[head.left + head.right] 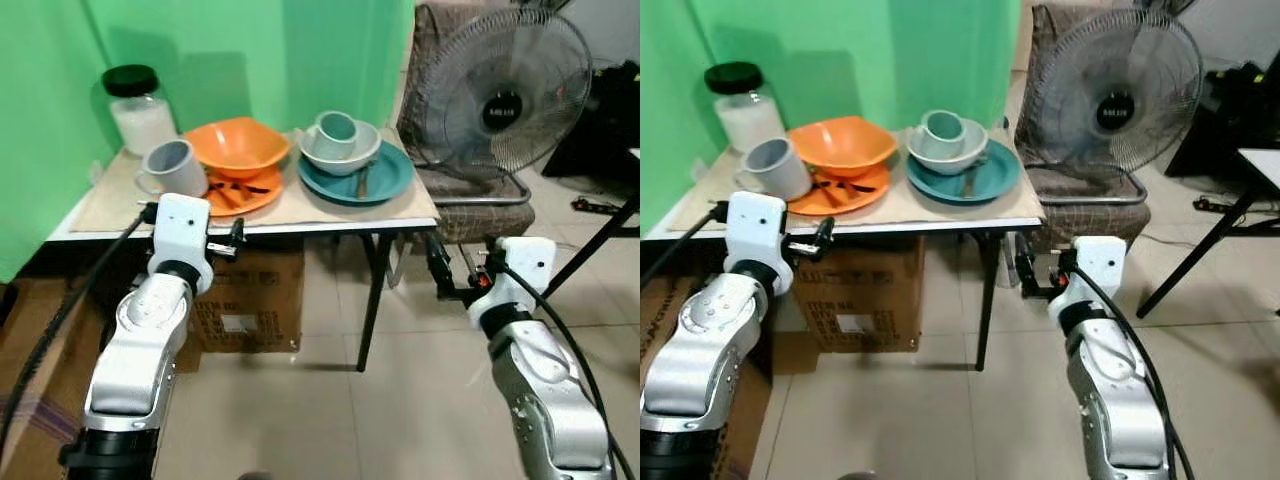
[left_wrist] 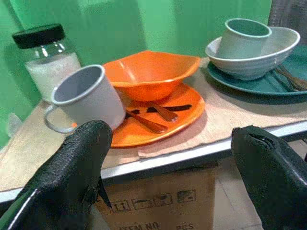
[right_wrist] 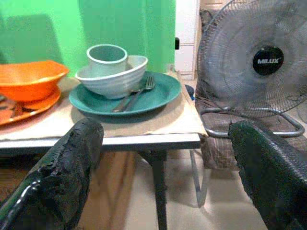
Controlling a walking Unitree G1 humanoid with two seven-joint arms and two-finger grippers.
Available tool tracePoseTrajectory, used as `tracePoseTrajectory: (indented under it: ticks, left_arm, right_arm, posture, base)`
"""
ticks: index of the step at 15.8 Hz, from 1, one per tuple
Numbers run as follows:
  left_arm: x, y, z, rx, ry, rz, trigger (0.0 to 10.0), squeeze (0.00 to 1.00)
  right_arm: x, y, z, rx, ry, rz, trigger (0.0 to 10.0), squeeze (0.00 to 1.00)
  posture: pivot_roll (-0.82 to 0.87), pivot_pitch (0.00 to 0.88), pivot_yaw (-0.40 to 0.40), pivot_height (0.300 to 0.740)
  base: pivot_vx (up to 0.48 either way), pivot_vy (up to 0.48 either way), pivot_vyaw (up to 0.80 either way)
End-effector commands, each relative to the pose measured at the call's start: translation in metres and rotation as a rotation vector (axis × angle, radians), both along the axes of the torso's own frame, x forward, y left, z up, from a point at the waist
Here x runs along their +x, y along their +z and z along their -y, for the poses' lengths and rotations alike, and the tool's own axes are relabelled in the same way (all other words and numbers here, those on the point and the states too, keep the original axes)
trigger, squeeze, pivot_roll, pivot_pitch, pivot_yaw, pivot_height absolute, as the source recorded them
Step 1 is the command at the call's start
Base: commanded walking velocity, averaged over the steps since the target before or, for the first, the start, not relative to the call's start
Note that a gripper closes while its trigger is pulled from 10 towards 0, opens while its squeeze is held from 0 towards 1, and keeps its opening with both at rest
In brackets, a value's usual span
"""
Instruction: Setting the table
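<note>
Glossy orange bowl (image 1: 236, 146) nests on its plate (image 1: 243, 193) beside a grey mug (image 1: 175, 168); at three o'clock, teal plate (image 1: 357, 176) carries ribbed bowl (image 1: 340, 150). Left gripper (image 2: 168, 163) and right gripper (image 3: 165, 163) gape below the table edge (image 1: 300, 227).

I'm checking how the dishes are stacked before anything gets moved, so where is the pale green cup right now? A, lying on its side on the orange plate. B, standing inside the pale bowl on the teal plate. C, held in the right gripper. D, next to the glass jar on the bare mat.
B: the pale green cup stands upright inside the pale bowl, which sits on the teal plate.
</note>
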State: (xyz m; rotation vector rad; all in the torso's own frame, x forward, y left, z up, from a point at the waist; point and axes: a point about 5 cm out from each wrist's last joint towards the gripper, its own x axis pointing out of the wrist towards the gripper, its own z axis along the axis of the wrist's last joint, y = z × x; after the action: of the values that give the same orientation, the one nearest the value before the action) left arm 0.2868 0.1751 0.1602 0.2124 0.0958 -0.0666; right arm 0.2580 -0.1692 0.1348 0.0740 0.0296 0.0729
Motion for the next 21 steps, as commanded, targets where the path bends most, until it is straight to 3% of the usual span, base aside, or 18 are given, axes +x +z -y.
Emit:
tracePoseTrajectory:
  ticks: [1,16,21]
  left_arm:
    - [-0.001,0.006,0.008,0.001,-0.025,0.025,10.0,0.00]
    - [0.007,0.013,0.008,0.020,-0.053,0.059,10.0,0.00]
    - [0.011,0.013,-0.006,-0.002,-0.038,0.043,10.0,0.00]
  right_arm:
    - [0.003,0.002,0.005,0.021,-0.041,0.003,10.0,0.00]
    - [0.010,0.010,-0.011,0.054,0.014,0.061,10.0,0.00]
    - [0.009,0.007,-0.019,0.051,0.012,0.077,10.0,0.00]
  posture:
    - [0.07,0.000,-0.009,0.740]
    - [0.07,0.000,-0.006,0.740]
    - [0.05,0.000,0.068,0.740]
  base:
    - [0.000,0.000,0.00]
    - [0.257,0.000,0.00]
    - [0.267,0.000,0.00]
